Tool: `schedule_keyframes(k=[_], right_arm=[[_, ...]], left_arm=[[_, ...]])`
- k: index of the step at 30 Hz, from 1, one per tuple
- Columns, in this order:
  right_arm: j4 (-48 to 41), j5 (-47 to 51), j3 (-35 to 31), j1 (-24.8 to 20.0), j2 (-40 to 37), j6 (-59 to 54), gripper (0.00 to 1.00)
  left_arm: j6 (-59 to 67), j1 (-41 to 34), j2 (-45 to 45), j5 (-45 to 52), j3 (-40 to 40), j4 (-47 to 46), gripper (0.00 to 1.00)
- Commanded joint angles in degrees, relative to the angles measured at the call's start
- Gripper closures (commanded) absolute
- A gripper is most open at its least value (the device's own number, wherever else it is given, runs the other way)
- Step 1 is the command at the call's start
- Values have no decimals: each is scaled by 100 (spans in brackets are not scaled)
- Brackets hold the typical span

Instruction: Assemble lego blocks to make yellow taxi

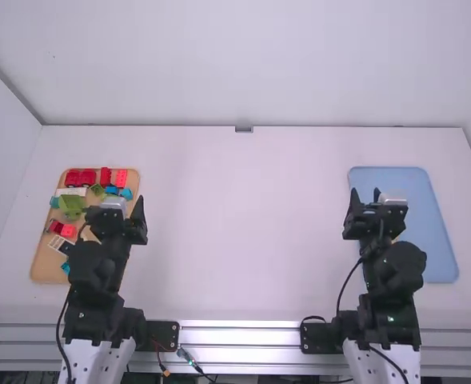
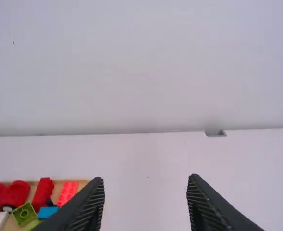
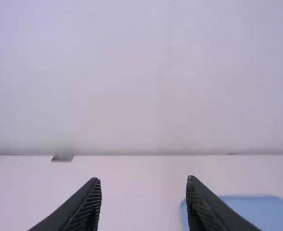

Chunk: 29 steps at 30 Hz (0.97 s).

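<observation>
- While the left gripper (image 2: 146,179) hangs empty, fingers wide apart, the wooden tray (image 1: 43,268) lies below and to its left, long side running away from the base.
- Across that tray spread the lego blocks (image 1: 73,205); the left arm looks the natural one to reach them.
- Well apart, the right gripper (image 3: 143,179), also spread and empty, is by the blue tray (image 1: 431,240).

This looks like a robotics lab: two robot arms (image 1: 95,264) by an aluminium rail (image 1: 239,332), wiring (image 1: 192,362), and plain white walls (image 1: 243,64) enclosing a white table (image 1: 243,232).
</observation>
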Motion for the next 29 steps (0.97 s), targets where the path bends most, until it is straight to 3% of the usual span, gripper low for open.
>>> schedule_keyframes(k=[1,16,29], right_arm=[[21,19,-327,12,-340,108,60],[21,19,-1942,12,-1955,108,89],[21,19,-2488,12,-2097,108,100]], left_arm=[[-36,21,-341,-14,-310,30,60],[-36,21,-1702,-14,-1868,30,87],[-36,21,-1702,-14,-1949,30,100]])
